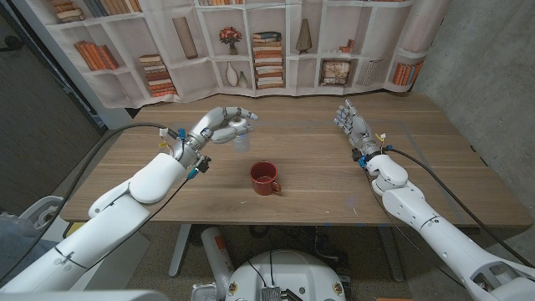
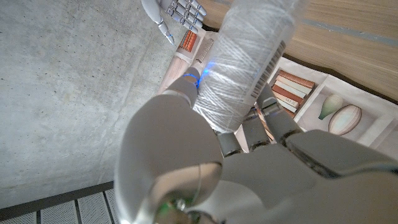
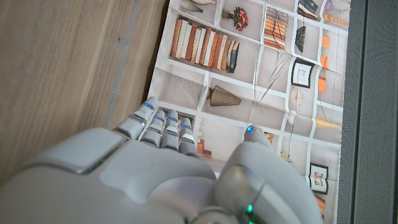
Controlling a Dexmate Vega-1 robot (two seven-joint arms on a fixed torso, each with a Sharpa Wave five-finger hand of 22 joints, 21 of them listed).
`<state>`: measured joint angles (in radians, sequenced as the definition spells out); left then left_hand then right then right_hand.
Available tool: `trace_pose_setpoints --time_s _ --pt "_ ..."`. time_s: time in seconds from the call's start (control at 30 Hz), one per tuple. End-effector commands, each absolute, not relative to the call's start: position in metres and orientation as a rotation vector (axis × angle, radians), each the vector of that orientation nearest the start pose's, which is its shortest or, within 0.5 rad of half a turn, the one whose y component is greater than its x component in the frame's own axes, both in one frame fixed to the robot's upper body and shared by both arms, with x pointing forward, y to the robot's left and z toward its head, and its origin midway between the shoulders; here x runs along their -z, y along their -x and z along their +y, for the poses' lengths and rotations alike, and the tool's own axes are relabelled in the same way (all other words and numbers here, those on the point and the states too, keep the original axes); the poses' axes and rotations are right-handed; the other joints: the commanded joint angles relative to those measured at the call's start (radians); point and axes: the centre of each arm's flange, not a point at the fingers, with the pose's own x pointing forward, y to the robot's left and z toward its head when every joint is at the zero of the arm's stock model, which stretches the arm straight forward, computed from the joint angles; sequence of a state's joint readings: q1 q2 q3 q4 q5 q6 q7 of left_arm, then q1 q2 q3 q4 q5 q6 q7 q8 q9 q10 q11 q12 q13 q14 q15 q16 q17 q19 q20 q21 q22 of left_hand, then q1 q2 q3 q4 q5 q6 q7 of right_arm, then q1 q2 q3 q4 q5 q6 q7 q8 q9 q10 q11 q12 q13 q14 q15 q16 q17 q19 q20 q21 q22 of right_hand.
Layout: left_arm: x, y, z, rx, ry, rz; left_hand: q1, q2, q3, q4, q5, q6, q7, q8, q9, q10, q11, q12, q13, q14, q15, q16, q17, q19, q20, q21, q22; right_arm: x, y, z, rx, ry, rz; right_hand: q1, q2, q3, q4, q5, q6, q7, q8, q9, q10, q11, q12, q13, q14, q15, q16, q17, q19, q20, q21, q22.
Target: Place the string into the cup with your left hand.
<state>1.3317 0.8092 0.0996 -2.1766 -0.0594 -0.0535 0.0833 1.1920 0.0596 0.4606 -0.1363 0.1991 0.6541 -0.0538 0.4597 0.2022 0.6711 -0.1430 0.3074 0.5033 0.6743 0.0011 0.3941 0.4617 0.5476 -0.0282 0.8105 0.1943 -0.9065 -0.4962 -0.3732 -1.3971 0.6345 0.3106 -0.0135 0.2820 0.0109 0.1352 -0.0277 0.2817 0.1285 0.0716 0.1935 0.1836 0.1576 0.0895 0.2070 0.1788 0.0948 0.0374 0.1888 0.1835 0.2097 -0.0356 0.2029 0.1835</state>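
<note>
The left hand (image 1: 219, 124) grips the spool of string (image 2: 245, 59) above the desk (image 1: 318, 196), just behind the red cup (image 1: 265, 178). Next, carry it over the cup and let go; the right hand (image 1: 349, 122) waits open

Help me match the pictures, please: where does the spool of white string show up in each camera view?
Head view: the spool of string is left of centre, held in the left hand above the table, behind the red cup.
Left wrist view: it fills the upper middle, gripped by that hand's fingers.
Right wrist view: I cannot find it there.
Shared landmark: the bookshelf backdrop behind the table.
</note>
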Motion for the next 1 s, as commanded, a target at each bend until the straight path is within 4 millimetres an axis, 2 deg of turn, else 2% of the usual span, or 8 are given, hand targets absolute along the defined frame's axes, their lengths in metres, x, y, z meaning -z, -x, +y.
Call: trace_pose_setpoints --time_s 0.03,1.0 --pt "-0.008 -0.455 0.230 0.243 -0.713 -0.834 0.016 0.027 0.007 -0.002 0.001 0.009 -0.003 0.002 0.005 0.014 -0.001 -0.002 0.005 0.073 -0.121 -0.002 0.005 -0.006 -0.001 0.008 0.002 0.032 -0.635 -0.267 -0.225 -0.072 -0.634 -0.001 0.006 0.003 -0.007 -0.004 0.007 0.006 0.003 0.003 0.007 -0.002 0.004 0.006 0.009 -0.006 0.001 0.003 -0.002 -0.001 0.000 0.002" --pt "0.004 -0.466 0.208 0.331 -0.689 -0.825 0.012 0.025 0.016 -0.002 0.001 0.011 -0.002 -0.001 0.006 0.019 0.000 -0.013 0.017 0.075 -0.118 -0.006 0.013 -0.012 -0.001 0.025 0.001 0.030 -0.631 -0.269 -0.220 -0.079 -0.640 0.000 0.010 0.002 -0.010 -0.006 0.009 0.007 0.002 0.003 0.009 0.000 0.004 0.006 0.013 -0.005 0.002 0.003 0.002 -0.003 0.001 0.001"
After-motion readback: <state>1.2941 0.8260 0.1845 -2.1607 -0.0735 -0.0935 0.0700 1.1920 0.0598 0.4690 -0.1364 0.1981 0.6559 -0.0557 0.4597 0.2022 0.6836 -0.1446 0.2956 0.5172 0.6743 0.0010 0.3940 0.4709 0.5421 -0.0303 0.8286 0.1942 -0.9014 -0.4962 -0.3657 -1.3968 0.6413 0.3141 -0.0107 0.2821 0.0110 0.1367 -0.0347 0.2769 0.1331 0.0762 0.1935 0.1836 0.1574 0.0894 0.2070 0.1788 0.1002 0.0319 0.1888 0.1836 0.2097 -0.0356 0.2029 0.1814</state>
